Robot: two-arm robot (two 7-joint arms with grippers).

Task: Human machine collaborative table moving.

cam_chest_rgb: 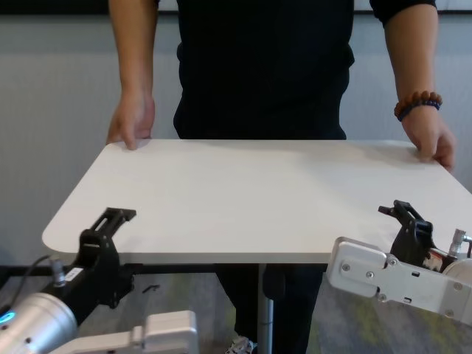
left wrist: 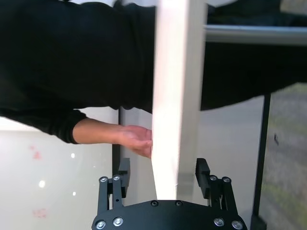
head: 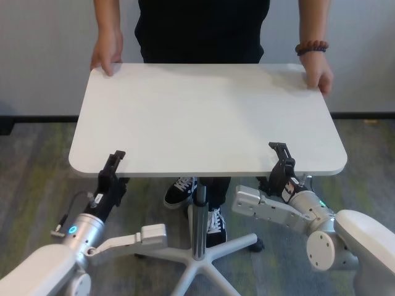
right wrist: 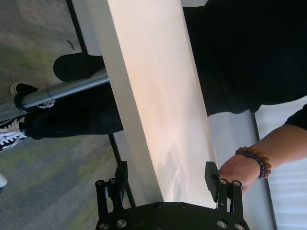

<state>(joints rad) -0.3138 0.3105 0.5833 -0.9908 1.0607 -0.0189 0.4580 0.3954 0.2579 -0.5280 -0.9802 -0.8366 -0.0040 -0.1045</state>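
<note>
The white table point(head: 203, 117) stands on a slim grey pole point(head: 197, 228). The human point(head: 203, 31) in a black top stands at the far side. Both hands hold the far corners, with a beaded bracelet point(head: 311, 46) on one wrist. My left gripper point(head: 116, 161) straddles the near edge at the left. In the left wrist view point(left wrist: 163, 170) its jaws are spread around the tabletop point(left wrist: 175, 96), with a gap on one side. My right gripper point(head: 281, 154) straddles the near edge at the right. In the right wrist view point(right wrist: 166, 173) its jaws are likewise spread around the tabletop point(right wrist: 153, 96).
The table's white star base point(head: 191, 259) spreads on the grey-green carpet between my arms. The human's black-and-white shoes point(head: 181, 191) stand close to the pole. A pale wall runs behind the human.
</note>
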